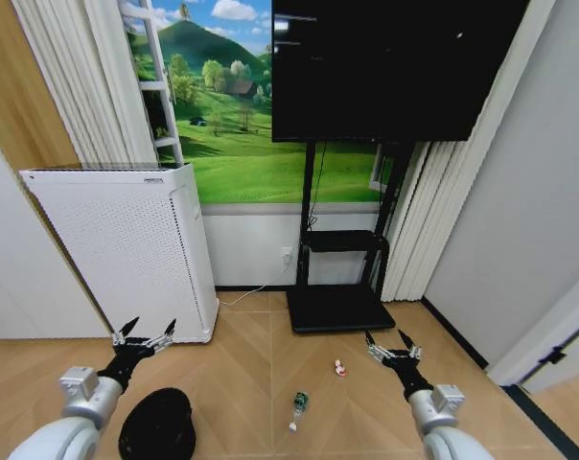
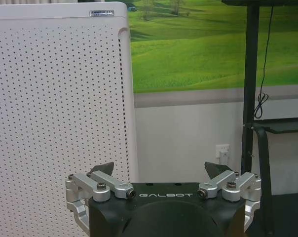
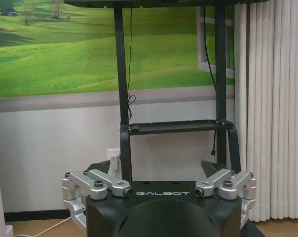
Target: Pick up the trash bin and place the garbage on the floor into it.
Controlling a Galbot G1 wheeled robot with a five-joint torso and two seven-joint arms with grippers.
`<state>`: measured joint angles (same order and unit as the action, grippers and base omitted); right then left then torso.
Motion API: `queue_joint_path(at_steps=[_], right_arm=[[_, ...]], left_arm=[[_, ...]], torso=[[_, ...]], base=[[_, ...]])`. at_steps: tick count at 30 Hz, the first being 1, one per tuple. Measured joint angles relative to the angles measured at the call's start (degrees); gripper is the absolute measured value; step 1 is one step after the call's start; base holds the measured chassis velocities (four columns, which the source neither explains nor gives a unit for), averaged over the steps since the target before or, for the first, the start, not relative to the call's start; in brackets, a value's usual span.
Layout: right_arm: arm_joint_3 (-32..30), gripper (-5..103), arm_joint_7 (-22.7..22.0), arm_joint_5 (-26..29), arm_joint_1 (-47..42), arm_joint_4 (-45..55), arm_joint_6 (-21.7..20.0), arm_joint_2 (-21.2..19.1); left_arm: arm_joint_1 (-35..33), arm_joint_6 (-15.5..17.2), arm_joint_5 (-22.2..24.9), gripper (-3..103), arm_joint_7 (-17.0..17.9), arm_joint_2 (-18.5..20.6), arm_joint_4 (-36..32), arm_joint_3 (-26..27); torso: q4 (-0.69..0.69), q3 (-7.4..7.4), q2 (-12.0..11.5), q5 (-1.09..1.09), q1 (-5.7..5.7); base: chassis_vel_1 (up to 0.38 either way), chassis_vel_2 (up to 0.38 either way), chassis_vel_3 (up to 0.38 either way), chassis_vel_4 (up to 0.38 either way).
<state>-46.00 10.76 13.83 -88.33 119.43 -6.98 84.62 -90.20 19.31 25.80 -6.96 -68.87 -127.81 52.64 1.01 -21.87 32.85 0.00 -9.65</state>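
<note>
Trash bin (image 1: 156,425), round and of black mesh, is seen on the herringbone wooden floor (image 1: 242,383) at near left, just beside the left gripper (image 1: 144,333), whose fingers are spread wide and hold nothing. A green bottle (image 1: 298,404) and a small red-and-white scrap (image 1: 339,367) lie further right. The right gripper (image 1: 391,343) is likewise spread wide and empty. A perforated white appliance (image 1: 127,249) stands behind.

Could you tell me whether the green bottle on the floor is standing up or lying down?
Lying down. In the head view the bottle lies lengthwise on the floor, white cap toward the robot, between the open left gripper and open right gripper.
</note>
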Motion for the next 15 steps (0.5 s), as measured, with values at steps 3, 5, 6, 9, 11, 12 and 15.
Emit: queue_joint_path(at_steps=[3, 5, 6, 9, 11, 12, 15], right_arm=[[0.03, 100, -0.01, -0.12, -0.09, -0.04, 0.17, 0.15], [0.1, 100, -0.01, -0.23, -0.09, -0.27, 0.4, 0.16], [0.1, 100, -0.01, -0.23, -0.09, -0.27, 0.4, 0.16], [0.16, 100, 0.01, -0.44, -0.05, -0.68, 0.63, -0.01], [0.18, 100, 0.04, -0.44, 0.08, -0.86, 0.67, -0.27], [0.19, 100, 0.05, -0.42, 0.16, -0.91, 0.67, -0.35], [0.25, 100, 0.05, -0.13, 0.45, -1.12, 0.67, -0.64]], left_arm=[[0.05, -0.16, 0.0, 100, 0.0, -0.01, 0.22, 0.0], [0.16, -0.33, -0.01, 100, 0.1, -0.01, 0.49, 0.0], [0.16, -0.33, -0.01, 100, 0.1, -0.01, 0.49, 0.0], [0.27, -0.45, -0.09, 100, 0.22, -0.02, 0.76, 0.0], [0.27, -0.48, -0.26, 100, 0.32, -0.15, 0.77, -0.05], [0.26, -0.49, -0.3, 100, 0.36, -0.2, 0.77, -0.12], [0.27, -0.48, -0.43, 100, 0.54, -0.25, 0.58, -0.42]], torso=[[0.0, 0.46, -0.75, 0.0, 0.29], [0.0, 0.77, -1.25, 0.0, 0.48], [0.0, 0.77, -1.25, 0.0, 0.48], [0.0, 1.29, -2.06, 0.0, 0.76], [0.0, 1.66, -2.65, 0.0, 0.99], [0.0, 1.81, -2.91, 0.0, 1.1], [0.0, 2.17, -3.54, 0.0, 1.37]], base=[[0.0, 0.0, 0.0, 0.0], [0.0, 0.0, 0.0, 0.0], [0.0, 0.0, 0.0, 0.0], [0.0, 0.0, 0.0, 0.0], [0.0, 0.0, 0.0, 0.0], [0.0, 0.0, 0.0, 0.0], [0.0, 0.0, 0.0, 0.0]])
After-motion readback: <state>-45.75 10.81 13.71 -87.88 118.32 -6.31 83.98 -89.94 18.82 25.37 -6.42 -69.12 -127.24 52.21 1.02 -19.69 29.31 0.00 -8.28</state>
